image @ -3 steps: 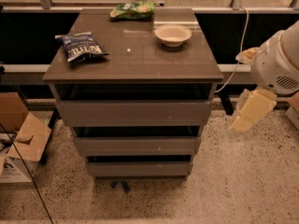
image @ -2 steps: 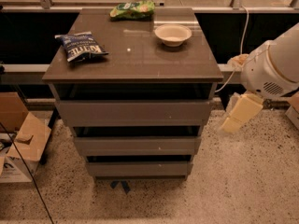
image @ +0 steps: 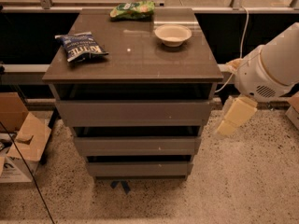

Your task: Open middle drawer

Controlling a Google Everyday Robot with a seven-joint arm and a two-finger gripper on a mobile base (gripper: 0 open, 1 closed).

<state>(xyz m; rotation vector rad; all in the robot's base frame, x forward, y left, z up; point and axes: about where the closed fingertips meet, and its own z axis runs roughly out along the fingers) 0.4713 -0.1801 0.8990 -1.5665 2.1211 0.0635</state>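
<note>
The grey-brown cabinet (image: pixel 135 59) stands in the middle of the camera view with three handleless drawer fronts. The middle drawer (image: pixel 135 146) is the second front, of medium height, and it is shut. The taller top front (image: pixel 133 113) is above it and the shortest front (image: pixel 138 168) is below it. My gripper (image: pixel 230 124) is the cream piece hanging below the white arm housing (image: pixel 268 71), just right of the cabinet. It sits level with the top drawer front and is apart from the cabinet.
On the cabinet top lie a blue chip bag (image: pixel 80 45), a green snack bag (image: pixel 133 9) and a white bowl (image: pixel 173 34). Cardboard boxes (image: pixel 21 139) stand on the floor at the left. A white cable (image: pixel 244 27) hangs at the right. The floor is speckled terrazzo.
The arm and gripper have moved left, closer to the cabinet's right side. The drawers have not moved.
</note>
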